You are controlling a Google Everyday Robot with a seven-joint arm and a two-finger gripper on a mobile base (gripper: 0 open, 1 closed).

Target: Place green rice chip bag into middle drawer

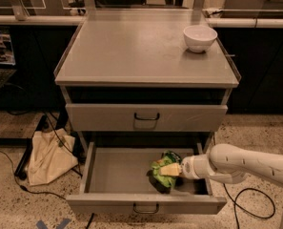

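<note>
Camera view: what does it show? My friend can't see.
A white robot arm reaches from the right, its gripper at a green bag inside the open middle drawer. A bowl sits on the cabinet; a tan bag lies beside it.

Middle drawer pulled open; green rice chip bag seen inside at right, tool positioned against it.

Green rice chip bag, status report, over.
Claw inside the open middle drawer, right side. Green rice chip bag in the drawer at claw tip. White bowl on cabinet top, not in the way.
</note>
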